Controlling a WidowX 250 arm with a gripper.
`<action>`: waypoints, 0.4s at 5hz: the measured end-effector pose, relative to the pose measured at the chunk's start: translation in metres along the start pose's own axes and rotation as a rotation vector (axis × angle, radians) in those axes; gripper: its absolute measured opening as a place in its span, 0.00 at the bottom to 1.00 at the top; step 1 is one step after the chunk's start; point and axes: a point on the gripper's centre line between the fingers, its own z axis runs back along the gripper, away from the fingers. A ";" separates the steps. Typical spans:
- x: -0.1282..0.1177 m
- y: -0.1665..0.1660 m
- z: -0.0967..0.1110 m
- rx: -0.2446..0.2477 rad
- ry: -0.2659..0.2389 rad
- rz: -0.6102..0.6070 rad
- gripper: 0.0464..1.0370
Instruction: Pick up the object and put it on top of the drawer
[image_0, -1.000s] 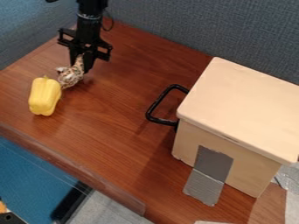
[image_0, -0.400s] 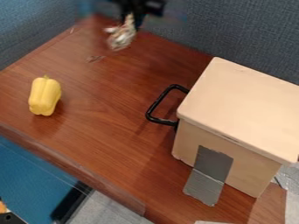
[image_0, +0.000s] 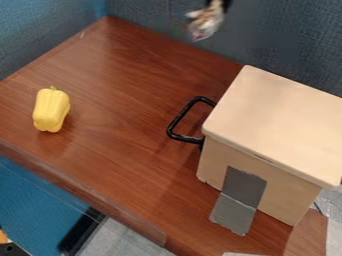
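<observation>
Gripper (image_0: 218, 4), closed on the mottled toy (image_0: 206, 23), should clear the nearest edge of the drawer (image_0: 280, 117) before lowering.

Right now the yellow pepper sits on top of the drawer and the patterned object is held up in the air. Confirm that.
Not quite: the camera view shows the yellow pepper on the table, apart from the drawer. The patterned object is held up in the air.
</observation>
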 end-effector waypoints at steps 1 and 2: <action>-0.003 -0.030 0.006 -0.022 -0.004 -0.038 0.07; -0.018 -0.059 -0.002 -0.045 0.021 -0.067 0.06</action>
